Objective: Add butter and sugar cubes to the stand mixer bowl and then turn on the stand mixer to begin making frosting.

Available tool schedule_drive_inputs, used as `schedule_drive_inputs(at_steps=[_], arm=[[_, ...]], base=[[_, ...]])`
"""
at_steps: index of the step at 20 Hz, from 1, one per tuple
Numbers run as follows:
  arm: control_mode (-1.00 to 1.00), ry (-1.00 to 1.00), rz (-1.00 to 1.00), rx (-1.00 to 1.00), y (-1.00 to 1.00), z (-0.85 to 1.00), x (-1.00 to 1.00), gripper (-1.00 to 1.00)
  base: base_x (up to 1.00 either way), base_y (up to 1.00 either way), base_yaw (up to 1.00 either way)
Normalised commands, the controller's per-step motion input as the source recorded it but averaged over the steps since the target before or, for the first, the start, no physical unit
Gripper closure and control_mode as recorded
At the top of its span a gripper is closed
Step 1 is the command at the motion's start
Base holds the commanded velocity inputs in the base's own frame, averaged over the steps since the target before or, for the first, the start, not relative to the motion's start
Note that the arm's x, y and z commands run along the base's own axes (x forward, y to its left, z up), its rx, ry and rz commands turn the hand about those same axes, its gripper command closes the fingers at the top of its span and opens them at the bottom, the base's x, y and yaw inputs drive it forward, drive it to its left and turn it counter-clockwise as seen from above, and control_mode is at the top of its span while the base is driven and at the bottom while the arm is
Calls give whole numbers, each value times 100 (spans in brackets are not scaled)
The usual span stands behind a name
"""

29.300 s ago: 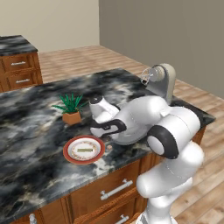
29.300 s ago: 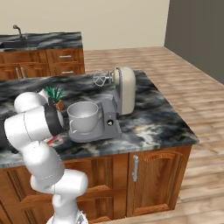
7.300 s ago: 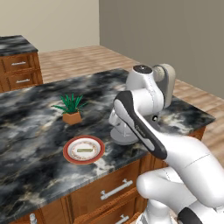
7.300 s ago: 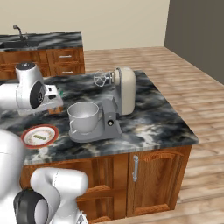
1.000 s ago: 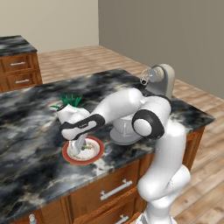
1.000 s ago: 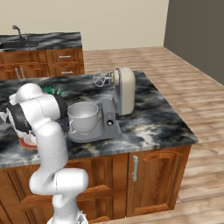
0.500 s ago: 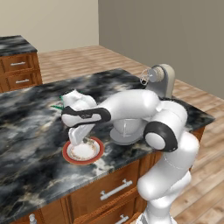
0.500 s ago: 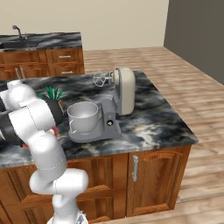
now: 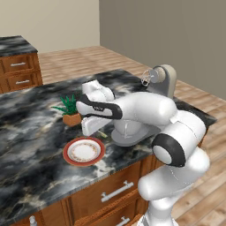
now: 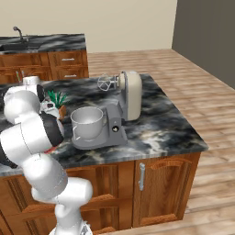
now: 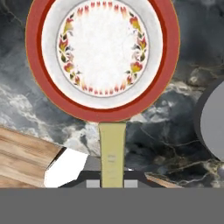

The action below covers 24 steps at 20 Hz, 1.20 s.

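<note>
Now fingers (image 11: 111, 181) pinched shut, gripping butter (image 11: 112, 153)

Even, soft rendered light in all three views, with no strong glare.

The light is bright and flat, coming mostly from above. The white arm (image 9: 145, 110) has gentle grey shading on its lower side. The counter (image 9: 26, 132) shows only faint shadows around objects. In the hand view, the plate (image 11: 103, 59) is slightly soft and pixelated, and the dark marble (image 11: 175, 131) looks blurry. The edges show no visible distortion.
</note>
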Motion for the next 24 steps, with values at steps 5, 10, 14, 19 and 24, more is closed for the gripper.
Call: schedule_drive_inputs(at_steps=[5,10,14,19,24], arm=[[-100,-5,-12,0,-51,31,0,100],[-100,-7,-11,0,-53,36,0,100],[-100,-11,-12,0,-49,42,0,100],[-100,-13,-11,0,-42,34,5,100],[-100,-15,-10,0,-37,19,13,100]], base=[[0,0,0],[0,0,0],[0,0,0],[0,0,0],[0,0,0]])
